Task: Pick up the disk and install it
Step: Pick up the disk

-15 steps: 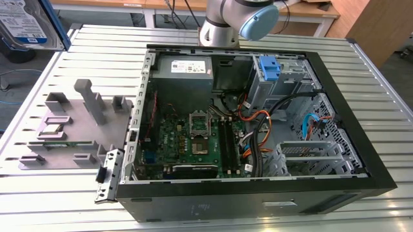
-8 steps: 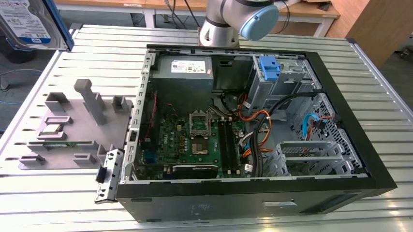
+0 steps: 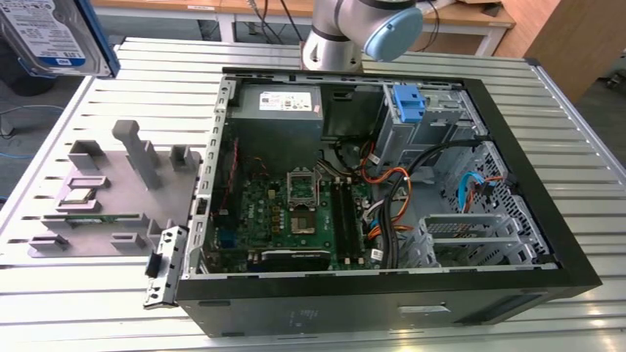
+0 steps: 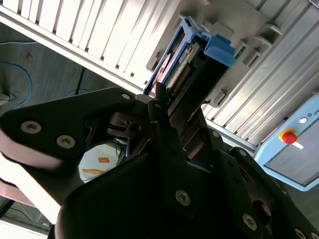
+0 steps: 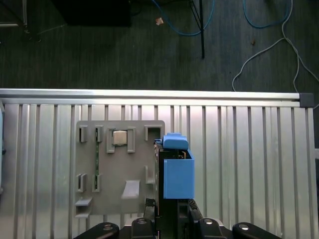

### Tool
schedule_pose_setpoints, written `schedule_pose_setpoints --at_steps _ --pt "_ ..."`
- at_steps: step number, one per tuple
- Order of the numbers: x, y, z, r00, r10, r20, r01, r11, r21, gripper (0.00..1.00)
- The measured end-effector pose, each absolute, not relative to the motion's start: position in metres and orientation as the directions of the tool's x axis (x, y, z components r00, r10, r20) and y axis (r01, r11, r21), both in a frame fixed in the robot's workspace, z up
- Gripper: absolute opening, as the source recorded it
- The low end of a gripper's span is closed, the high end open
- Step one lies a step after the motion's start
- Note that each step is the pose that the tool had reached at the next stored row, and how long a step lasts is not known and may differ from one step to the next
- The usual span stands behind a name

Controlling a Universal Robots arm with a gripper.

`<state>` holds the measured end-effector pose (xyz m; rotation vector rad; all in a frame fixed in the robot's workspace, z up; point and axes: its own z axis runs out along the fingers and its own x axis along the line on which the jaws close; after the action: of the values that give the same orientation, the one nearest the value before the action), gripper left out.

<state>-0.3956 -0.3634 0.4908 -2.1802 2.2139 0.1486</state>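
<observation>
slatted metal table (image 3: 587,132) bears an open black computer case (image 3: 391,308), a grey fixture plate (image 3: 108,198) just beside it at the exterior view's left. power supply (image 3: 284,103) inside carries a white label, print too small to read. the disk (image 3: 54,37), white-and-blue label showing, is held aloft over the plate; gripper (image 4: 164,104) clamped on it, blue rail (image 5: 178,172) on its free end

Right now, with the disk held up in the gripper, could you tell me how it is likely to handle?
The disk looks like a rigid metal slab, so it probably won't flex and likely feels dense for its size. The gripper clamps one end only, so the free end with the blue rails may sag or slip if jolted.
</observation>
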Motion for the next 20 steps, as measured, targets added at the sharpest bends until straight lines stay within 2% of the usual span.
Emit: schedule_pose_setpoints --at_steps 20 --pt "-0.37 -0.363 0.491 -0.018 -0.996 -0.089 -0.999 0.013 0.046 0.35"
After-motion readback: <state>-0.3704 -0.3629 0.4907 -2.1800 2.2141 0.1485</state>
